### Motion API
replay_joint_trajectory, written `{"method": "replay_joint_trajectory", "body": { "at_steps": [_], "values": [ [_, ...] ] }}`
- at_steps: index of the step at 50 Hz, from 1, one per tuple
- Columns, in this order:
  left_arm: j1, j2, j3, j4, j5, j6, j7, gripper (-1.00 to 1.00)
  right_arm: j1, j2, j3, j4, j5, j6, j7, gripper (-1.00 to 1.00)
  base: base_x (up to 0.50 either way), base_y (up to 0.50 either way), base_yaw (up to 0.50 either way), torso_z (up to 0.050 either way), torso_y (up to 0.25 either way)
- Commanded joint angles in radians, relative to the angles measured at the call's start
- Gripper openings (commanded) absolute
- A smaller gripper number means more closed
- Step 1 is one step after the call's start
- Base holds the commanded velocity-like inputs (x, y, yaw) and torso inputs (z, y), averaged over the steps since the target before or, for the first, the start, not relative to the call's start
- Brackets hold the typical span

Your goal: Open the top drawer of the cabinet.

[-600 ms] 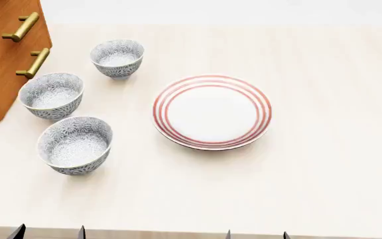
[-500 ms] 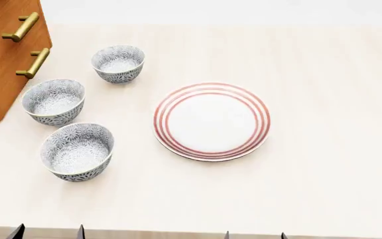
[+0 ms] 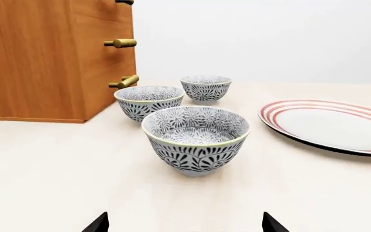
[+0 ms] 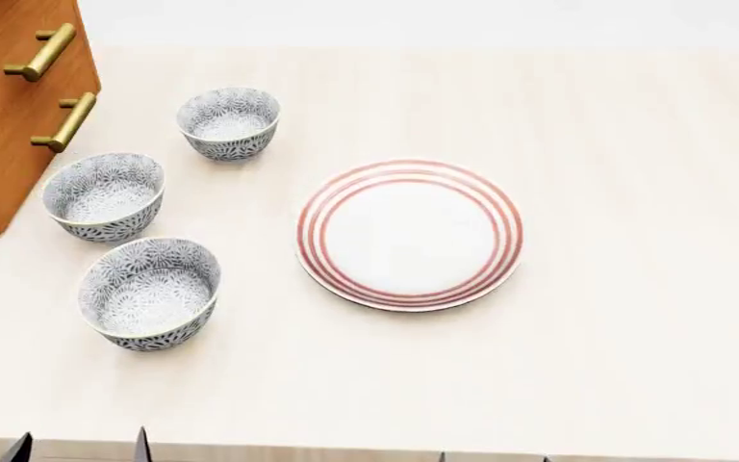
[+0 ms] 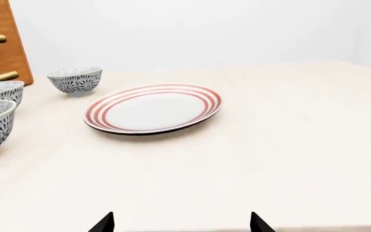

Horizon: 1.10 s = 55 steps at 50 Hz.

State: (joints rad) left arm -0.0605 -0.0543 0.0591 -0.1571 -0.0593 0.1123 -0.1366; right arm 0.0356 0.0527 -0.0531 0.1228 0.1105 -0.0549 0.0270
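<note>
The cabinet (image 3: 37, 58) is orange-brown wood and stands at the table's far left, also seen in the head view (image 4: 4, 125). Its drawer fronts are seen almost edge-on, with brass bar handles sticking out. The top drawer shows only as the tip of its handle (image 3: 125, 2) at the frame edge; two lower handles (image 3: 122, 43) sit beneath it. My left gripper (image 3: 185, 224) is open and empty, low at the table's near edge, well short of the cabinet. My right gripper (image 5: 182, 223) is open and empty too, in front of the plate.
Three patterned bowls (image 4: 149, 292) (image 4: 103, 195) (image 4: 228, 122) stand in a row in front of the cabinet's handles, between my left gripper and the drawers. A red-ringed white plate (image 4: 408, 233) lies mid-table. The table's near edge (image 4: 344, 450) runs along the bottom.
The bowls and plate sit slightly lower in the head view than at first. The right gripper's fingertips have dropped toward the bottom edge, the left ones shifting a little left.
</note>
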Motion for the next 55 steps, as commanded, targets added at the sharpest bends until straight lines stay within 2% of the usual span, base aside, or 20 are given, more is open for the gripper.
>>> {"method": "replay_joint_trajectory", "body": {
  "at_steps": [1, 12, 15, 21, 31, 42, 45, 55],
  "values": [
    [0.009, 0.007, -0.004, 0.023, 0.008, -0.027, 0.019, 1.00, -0.005, -0.004, 0.006, -0.014, -0.003, 0.000, -0.006, 1.00, 0.00, 0.00, 0.00, 0.000, 0.000],
    [0.016, -0.012, 0.020, 0.038, -0.002, -0.011, 0.002, 1.00, -0.014, 0.011, -0.011, -0.028, 0.015, -0.023, 0.017, 1.00, 0.00, 0.00, 0.00, 0.000, 0.000],
    [0.019, -0.014, 0.020, 0.050, 0.037, 0.031, -0.044, 1.00, -0.025, 0.013, -0.010, -0.045, 0.013, -0.046, 0.032, 1.00, 0.00, 0.00, 0.00, 0.000, 0.000],
    [0.039, -0.030, 0.016, 0.219, 0.047, -0.026, -0.075, 1.00, -0.046, 0.032, 0.010, -0.183, 0.077, 0.013, 0.042, 1.00, 0.09, 0.00, 0.00, 0.000, 0.000],
    [0.043, -0.082, 0.007, 0.523, -0.005, -0.229, -0.054, 1.00, -0.070, 0.088, 0.032, -0.498, 0.112, 0.133, 0.095, 1.00, 0.48, 0.00, 0.00, 0.000, 0.000],
    [0.061, -0.101, -0.019, 0.656, -0.006, -0.203, -0.086, 1.00, -0.084, 0.114, 0.040, -0.659, 0.094, 0.151, 0.135, 1.00, 0.50, 0.00, 0.00, 0.000, 0.000],
    [0.070, -0.102, -0.010, 0.664, 0.018, -0.167, -0.097, 1.00, -0.090, 0.118, 0.037, -0.672, 0.085, 0.139, 0.140, 1.00, 0.50, 0.00, 0.00, 0.000, 0.000],
    [0.071, -0.111, 0.005, 0.648, 0.010, -0.171, -0.099, 1.00, -0.101, 0.128, 0.043, -0.678, 0.100, 0.115, 0.143, 1.00, 0.50, 0.00, 0.00, 0.000, 0.000]
  ]
}}
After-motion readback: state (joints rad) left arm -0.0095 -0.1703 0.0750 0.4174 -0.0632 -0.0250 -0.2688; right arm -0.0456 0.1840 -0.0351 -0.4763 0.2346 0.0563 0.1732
